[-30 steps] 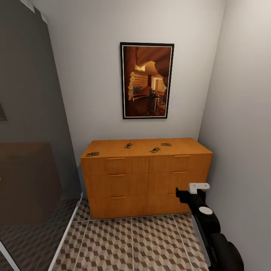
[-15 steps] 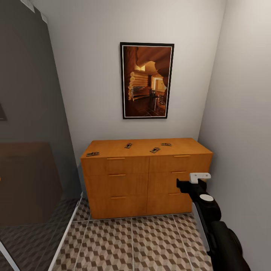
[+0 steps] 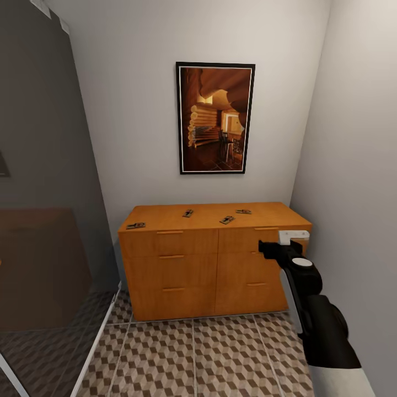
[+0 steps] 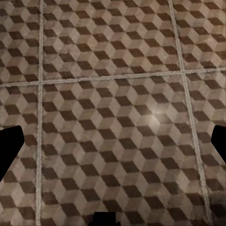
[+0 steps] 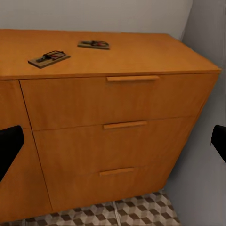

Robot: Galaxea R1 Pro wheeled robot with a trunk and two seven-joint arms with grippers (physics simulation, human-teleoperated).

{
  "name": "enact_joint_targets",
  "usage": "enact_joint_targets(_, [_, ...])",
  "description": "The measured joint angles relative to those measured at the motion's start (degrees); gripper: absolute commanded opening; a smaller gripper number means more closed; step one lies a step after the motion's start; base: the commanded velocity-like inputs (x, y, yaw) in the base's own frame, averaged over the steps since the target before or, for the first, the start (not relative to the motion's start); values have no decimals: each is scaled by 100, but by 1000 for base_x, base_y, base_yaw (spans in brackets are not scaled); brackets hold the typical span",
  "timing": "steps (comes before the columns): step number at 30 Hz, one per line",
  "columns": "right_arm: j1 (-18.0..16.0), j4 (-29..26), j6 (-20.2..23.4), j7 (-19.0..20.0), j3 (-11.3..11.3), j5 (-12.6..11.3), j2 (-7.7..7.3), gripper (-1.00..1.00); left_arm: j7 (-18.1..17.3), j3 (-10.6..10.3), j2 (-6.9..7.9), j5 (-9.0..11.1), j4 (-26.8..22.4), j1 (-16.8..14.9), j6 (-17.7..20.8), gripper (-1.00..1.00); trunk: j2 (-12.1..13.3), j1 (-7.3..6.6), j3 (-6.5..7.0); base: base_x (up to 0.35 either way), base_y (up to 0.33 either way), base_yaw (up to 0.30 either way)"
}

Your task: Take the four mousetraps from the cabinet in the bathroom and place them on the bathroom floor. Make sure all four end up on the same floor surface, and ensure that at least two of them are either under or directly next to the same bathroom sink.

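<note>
Cabinet stood against the back wall on the cube-patterned bathroom floor. Four mousetraps lay flat on its top. The right gripper, nearer arm, hung below and right of them, fingers apart. Right wrist view caught two mousetraps; left gripper, fingers apart, faced floor tiles.

A narrow corner of a home bathroom was pictured. Cube-patterned floor tiles ran up to a wooden cabinet, and a framed picture hung on the pale wall above.
</note>
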Motion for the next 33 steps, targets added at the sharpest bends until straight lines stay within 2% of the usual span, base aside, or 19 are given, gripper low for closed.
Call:
enact_joint_targets(7, [-656,-1,143,-1,0,1,0,100,1,0,-13,-1,0,0,1,100,0,0,0,0,0,0])
enact_joint_targets(15, [-1576,29,750,11,3,-17,8,100,1,0,-16,-1,0,0,1,100,0,0,0,0,0,0])
enact_joint_targets(23, [-2396,204,979,17,20,-22,23,100,0,0,-16,-7,-5,0,-6,100,0,0,0,0,0,0])
enact_joint_targets(29, [-2849,610,1021,17,23,-25,31,100,3,0,-16,-8,-8,0,-8,100,0,0,0,0,0,0])
enact_joint_targets(33, [-3150,1166,1026,22,23,-26,39,100,3,0,-16,-9,-8,0,-8,100,0,0,0,0,0,0])
